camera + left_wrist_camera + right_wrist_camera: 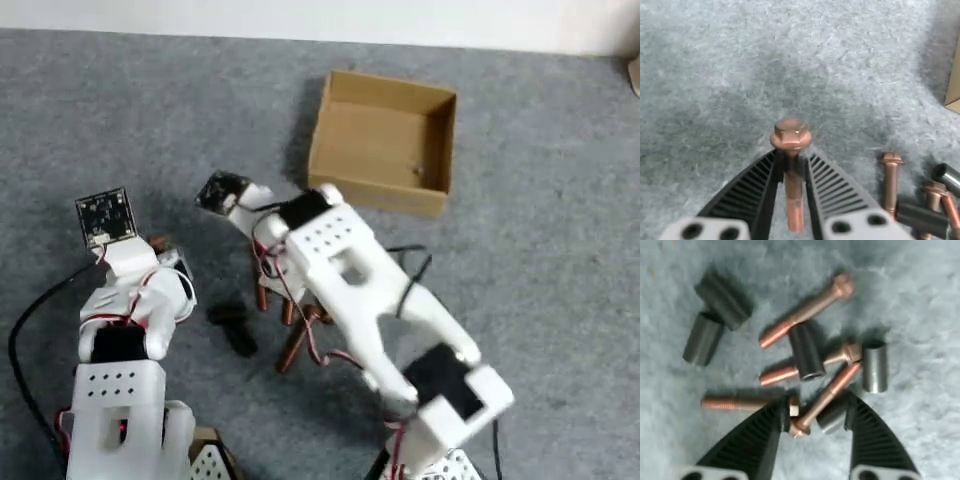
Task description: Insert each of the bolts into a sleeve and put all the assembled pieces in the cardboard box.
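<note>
Bolts [296, 345] lie in a loose copper heap near table ctr, approx 6 o'clock from the cardboard box [345, 150], well apart from it. Box sits at 12 o'clock on the grey carpet [540, 260], open side up. Two dark sleeves [232, 328] lie touching, just at 9 o'clock of the heap.

Left arm [125, 340] stands at 8 o'clock of the table. Left gripper [791, 159] is pinching a held bolt [791, 134]: shank clamped btwn the ribbed black fingers [757, 185], hex head sticking out past the tips. In the high view its head is a copper spot at approx 10 o'clock from the dark sleeves.

Right arm [350, 270] extends from 5 o'clock toward 10 o'clock over the heap, hiding part of it. Right gripper [816, 409] is partly open, low over the pile. Btwn its fingers lie a slanted bolt [827, 397] and a short grey sleeve [832, 419], touching side by side. The head of a flat bolt [735, 403] lies just beside one fingertip. Farther out a black sleeve [807, 354] covers the middle of a fourth bolt [777, 375]; can't tell if the shank runs thru it or under it. A lighter sleeve [875, 369] lies near that bolt's head, and a long bolt [807, 315] lies free beyond.
</note>
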`<action>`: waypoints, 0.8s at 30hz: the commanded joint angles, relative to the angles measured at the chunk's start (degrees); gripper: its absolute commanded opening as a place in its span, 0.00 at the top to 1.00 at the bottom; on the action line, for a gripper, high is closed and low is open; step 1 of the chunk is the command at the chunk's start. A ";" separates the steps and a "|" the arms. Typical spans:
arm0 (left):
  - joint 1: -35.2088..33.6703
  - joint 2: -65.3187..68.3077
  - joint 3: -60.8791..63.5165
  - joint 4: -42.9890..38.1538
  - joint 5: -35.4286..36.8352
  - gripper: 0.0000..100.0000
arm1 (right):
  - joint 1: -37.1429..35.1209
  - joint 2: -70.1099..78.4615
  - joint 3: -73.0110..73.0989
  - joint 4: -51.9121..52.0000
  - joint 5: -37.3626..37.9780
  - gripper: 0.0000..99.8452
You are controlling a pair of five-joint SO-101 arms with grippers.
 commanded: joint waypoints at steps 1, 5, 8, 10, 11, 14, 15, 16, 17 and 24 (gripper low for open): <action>-0.75 -1.01 -0.57 -1.58 -0.26 0.99 | -0.75 5.32 -9.36 5.93 4.48 0.82; -0.84 -1.01 -0.57 -1.58 -0.26 0.99 | -1.19 10.51 -18.59 9.54 5.01 0.82; -0.92 -1.01 -0.48 -1.58 -0.26 0.99 | -3.12 13.93 -23.25 11.82 5.10 0.82; -1.45 -1.01 -0.48 -1.58 -0.26 0.99 | -4.70 16.31 -25.89 12.62 5.10 0.82; -2.33 -1.01 -0.48 -1.58 -0.26 0.99 | -5.32 17.45 -27.12 12.70 5.10 0.82; -5.05 -1.01 -0.75 -1.58 -0.26 0.99 | -6.46 21.32 -30.11 12.88 5.10 0.82; -5.41 -1.01 -0.75 -1.58 -0.26 0.99 | -6.46 22.81 -30.55 12.88 5.10 0.82; -5.58 -1.01 -0.75 -1.58 -0.26 0.99 | -6.46 24.22 -30.81 12.88 5.10 0.82; -5.58 -1.01 -0.75 -1.58 -0.26 0.99 | -6.37 25.54 -30.90 12.88 5.10 0.82; -5.58 -1.01 -0.75 -1.58 -0.26 0.99 | -6.46 31.60 -30.81 12.88 5.10 0.82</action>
